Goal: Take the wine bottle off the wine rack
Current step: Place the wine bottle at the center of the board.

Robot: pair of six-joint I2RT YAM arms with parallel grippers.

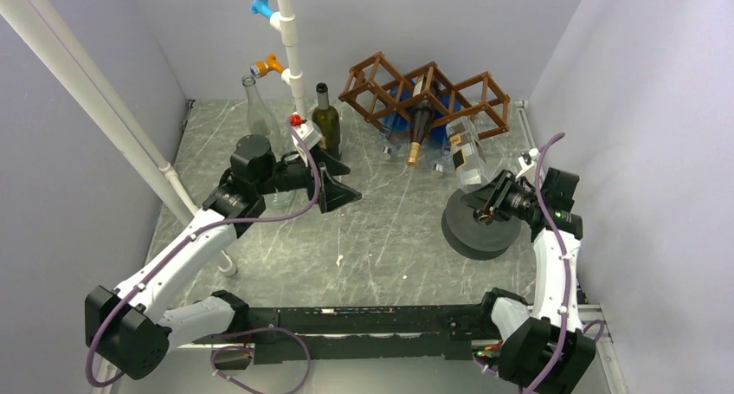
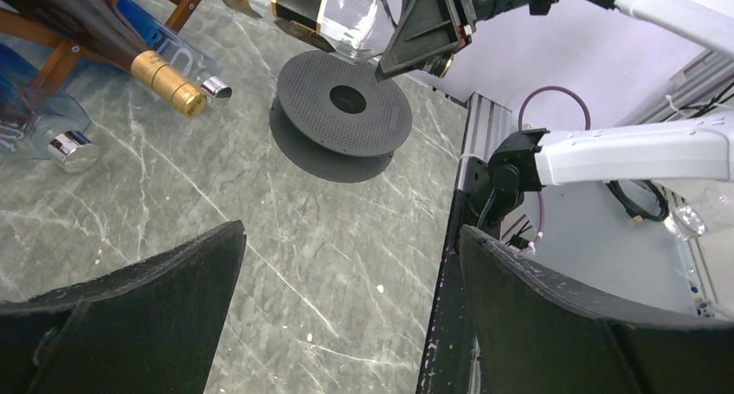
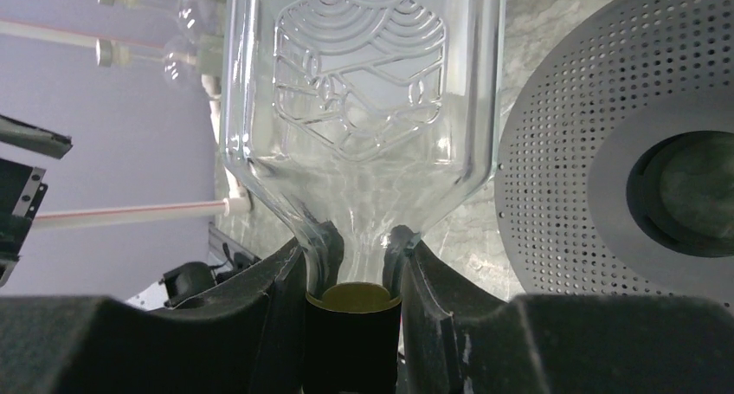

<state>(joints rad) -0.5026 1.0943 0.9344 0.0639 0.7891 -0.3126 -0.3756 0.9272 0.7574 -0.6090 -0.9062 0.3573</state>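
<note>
Gripping, top view: right hand (image 1: 496,197) closed on neck of bottle (image 1: 467,154); bottle tilted, base near rack (image 1: 424,91) right end, above black disc (image 1: 474,235).
Left wrist view: left hand (image 2: 350,234) wide open over surface (image 2: 329,268).
Right wrist view: fingers (image 3: 268,316) pinch neck beside cap (image 3: 353,295).

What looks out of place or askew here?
The wine rack sits askew, its bottles slanting necks-down toward the table. One clear bottle is off it, tilted, held by the neck in the right gripper.
</note>
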